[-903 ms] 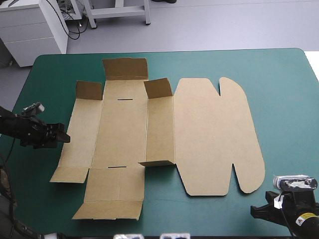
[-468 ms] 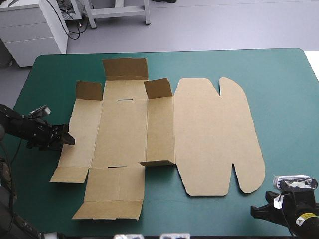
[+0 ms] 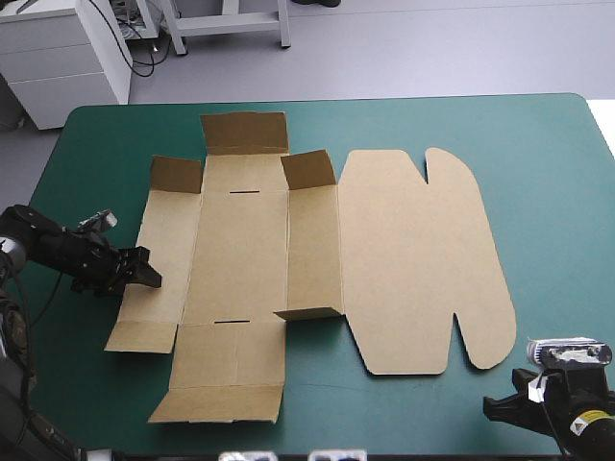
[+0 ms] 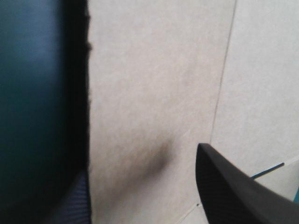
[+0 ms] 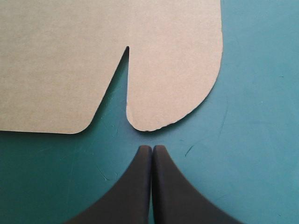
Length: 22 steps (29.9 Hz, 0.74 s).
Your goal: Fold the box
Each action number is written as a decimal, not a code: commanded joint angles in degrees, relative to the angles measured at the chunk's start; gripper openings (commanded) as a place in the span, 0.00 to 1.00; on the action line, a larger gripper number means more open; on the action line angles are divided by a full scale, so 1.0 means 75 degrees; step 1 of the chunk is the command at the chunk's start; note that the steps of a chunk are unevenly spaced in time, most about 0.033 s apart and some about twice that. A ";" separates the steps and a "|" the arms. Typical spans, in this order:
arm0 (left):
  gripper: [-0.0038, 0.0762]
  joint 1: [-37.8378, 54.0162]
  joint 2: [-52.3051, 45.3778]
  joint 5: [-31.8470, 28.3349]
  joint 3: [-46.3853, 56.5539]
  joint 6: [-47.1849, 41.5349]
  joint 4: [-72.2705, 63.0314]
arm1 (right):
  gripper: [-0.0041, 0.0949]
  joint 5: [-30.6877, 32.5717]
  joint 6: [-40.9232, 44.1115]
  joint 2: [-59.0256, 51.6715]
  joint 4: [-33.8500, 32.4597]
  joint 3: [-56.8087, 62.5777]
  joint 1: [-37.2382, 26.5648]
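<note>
— Status?
— The flat brown cardboard box is lying on the teal-green bench. My left claw is straddling its left edge, open; my right claw is sitting closed. The board is likely stiff and light, so I am planning to grip flaps edgewise.

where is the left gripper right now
In the high view the left gripper is on the left side of the table, at the left edge of the flat box, just beyond its near-left flap.

The right claw is being cut off at the table's 5 o'clock corner; one finger of the left claw is blurring darkly beside the box.
</note>
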 commanded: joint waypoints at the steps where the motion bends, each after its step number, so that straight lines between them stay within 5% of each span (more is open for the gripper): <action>1: 0.58 -0.0348 -0.0111 0.0694 0.0047 0.0122 -0.0805 | 0.03 -0.0399 -0.0082 0.0072 0.0076 -0.0192 0.0016; 13: 0.55 -0.0664 -0.0098 0.0394 0.0047 0.0421 -0.1401 | 0.03 -0.0399 -0.0082 0.0072 0.0076 -0.0192 0.0016; 15: 0.46 -0.0664 -0.0098 0.0328 0.0047 0.0421 -0.1401 | 0.03 -0.0399 -0.0082 0.0072 0.0076 -0.0192 0.0016; 20: 0.04 -0.0664 -0.0098 -0.0104 0.0017 0.0425 -0.1501 | 0.03 -0.0399 -0.0082 0.0072 0.0076 -0.0192 0.0016; 22: 0.04 -0.0668 -0.0098 -0.0084 -0.0130 0.0503 -0.1446 | 0.03 -0.0399 -0.0082 0.0072 0.0076 -0.0192 0.0016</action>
